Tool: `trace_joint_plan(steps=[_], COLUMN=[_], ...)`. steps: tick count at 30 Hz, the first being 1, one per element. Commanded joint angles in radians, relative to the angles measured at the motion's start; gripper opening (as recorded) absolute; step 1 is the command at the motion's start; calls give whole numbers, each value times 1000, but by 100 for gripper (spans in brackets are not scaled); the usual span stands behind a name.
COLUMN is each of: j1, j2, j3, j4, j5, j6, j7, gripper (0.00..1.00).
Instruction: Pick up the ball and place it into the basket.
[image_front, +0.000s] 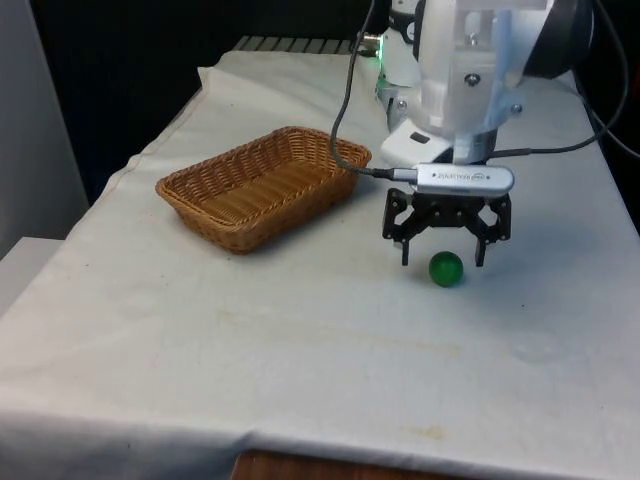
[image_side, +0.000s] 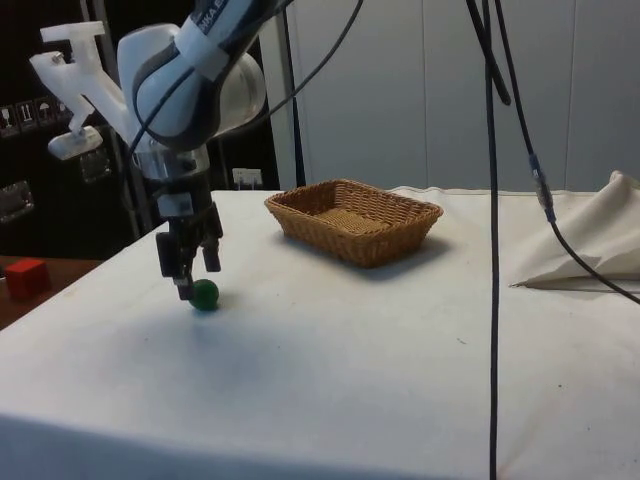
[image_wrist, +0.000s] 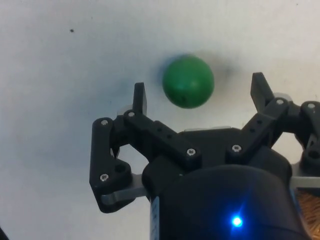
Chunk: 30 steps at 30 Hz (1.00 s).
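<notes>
Fingers of my end effector (image_front: 443, 262) are spread wide around a green ball (image_front: 446, 268) resting on the counter (image_front: 300, 340). A wicker basket (image_front: 262, 185) sits well apart, toward the front view's left.

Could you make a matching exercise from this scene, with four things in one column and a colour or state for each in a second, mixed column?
Things:
1. ball
2. basket
3. end effector
4. cloth

Descriptions:
A. white, covers the table
B. open, fingers on either side of the ball
C. green, lies on the cloth
D. woven, brown, nothing inside

Pairs: 1-C, 2-D, 3-B, 4-A
</notes>
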Motion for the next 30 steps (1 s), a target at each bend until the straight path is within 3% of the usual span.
trace_joint_plan(steps=[1,11,16,27,29,30], j1=[-1,8,22,28,28,28], j2=[5,10,18,24,24,24], j3=[4,1,6,9,9,9], j4=[4,9,14,17,17,17], j5=[4,-1,-5,-4,-4,-4], j6=[6,2,6,5,4,4], j7=[-2,5,33,47,48,48], gripper=[100,100,100,100,94,77])
